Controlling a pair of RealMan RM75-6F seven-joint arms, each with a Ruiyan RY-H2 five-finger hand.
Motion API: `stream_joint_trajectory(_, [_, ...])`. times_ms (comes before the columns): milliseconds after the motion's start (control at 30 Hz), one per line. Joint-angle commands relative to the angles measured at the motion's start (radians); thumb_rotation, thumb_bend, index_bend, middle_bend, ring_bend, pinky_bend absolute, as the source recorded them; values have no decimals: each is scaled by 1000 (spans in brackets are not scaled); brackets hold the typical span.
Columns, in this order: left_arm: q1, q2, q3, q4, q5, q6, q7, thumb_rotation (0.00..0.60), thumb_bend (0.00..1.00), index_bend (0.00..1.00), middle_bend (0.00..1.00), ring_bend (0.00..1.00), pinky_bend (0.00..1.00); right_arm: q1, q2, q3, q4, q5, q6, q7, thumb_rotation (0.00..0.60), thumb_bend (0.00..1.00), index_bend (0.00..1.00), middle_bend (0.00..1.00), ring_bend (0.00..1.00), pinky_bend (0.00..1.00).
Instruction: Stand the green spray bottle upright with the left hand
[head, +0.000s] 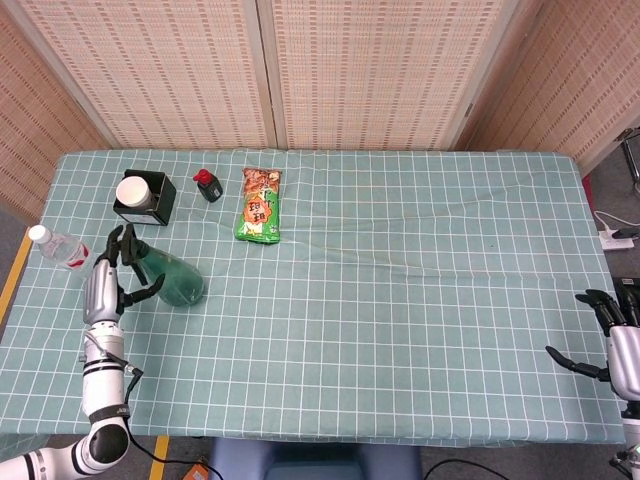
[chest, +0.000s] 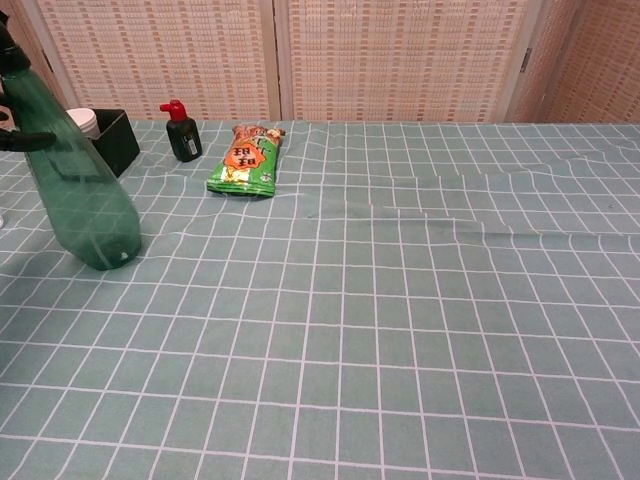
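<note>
Green spray bottle (chest: 85, 190) is standing on the bench's (head: 400, 330) left side, leaning slightly in chest view. Both views are showing the left hand's fingers open beside it, and only head view the right hand (head: 612, 335) idling open-fingered at the far edge. Woven panels (head: 370, 70) are lining the room behind.

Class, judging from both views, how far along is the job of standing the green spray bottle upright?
Done: the green spray bottle has its base on the table, neck raised. In hand: nothing, the left hand is open near the neck. Left: it stands on its own, so only withdraw the hand. The right hand is idle.
</note>
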Motion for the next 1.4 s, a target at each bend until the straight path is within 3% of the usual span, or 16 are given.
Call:
stream_joint_trajectory(33, [11, 14, 0, 0, 12, 2, -17, 600, 193, 0, 123, 70, 83, 0, 1, -1, 0, -2, -1, 2, 600, 0, 257, 192, 0, 9])
stream_joint_trajectory(167, [32, 52, 14, -18, 36, -3, -31, 600, 188, 0, 45, 7, 61, 2, 3, -2, -1, -4, -5, 5, 600, 0, 261, 194, 0, 9])
stream_joint_trajectory(367, [60, 98, 39, -43, 56, -18, -48, 600, 164, 0, 3, 0, 33, 3, 6, -4, -3, -7, -6, 9, 600, 0, 261, 198, 0, 9])
stream_joint_trajectory(700, [193, 307, 134, -174, 116, -59, -143, 600, 161, 0, 0, 0, 31, 12, 15, -17, -3, -45, -9, 35, 600, 0, 262, 204, 0, 9])
stream_joint_trajectory(867, [230, 387, 184, -155, 172, -49, -115, 600, 389, 0, 0, 0, 83, 18, 20, -19, -9, -45, -21, 33, 600, 0, 262, 205, 0, 9])
stream_joint_trajectory(967, [225, 430, 273, -76, 306, -67, 9, 600, 402, 0, 8, 0, 155, 21, 23, -22, -16, -46, -27, 21, 600, 0, 262, 205, 0, 9])
stream_joint_trajectory(1100, [221, 457, 382, 1, 425, -78, 230, 600, 284, 0, 11, 0, 150, 21, 23, -20, -27, -37, -27, 4, 600, 0, 261, 205, 0, 13])
stream_joint_trajectory(1200, [234, 462, 413, 14, 496, -55, 231, 600, 252, 0, 0, 0, 106, 20, 22, -19, -30, -31, -28, -5, 600, 0, 262, 205, 0, 15])
stream_joint_trajectory(1400, [275, 423, 465, 150, 788, 120, 63, 600, 243, 15, 8, 0, 89, 17, 24, -18, -29, -21, -29, 2, 600, 0, 262, 205, 0, 17])
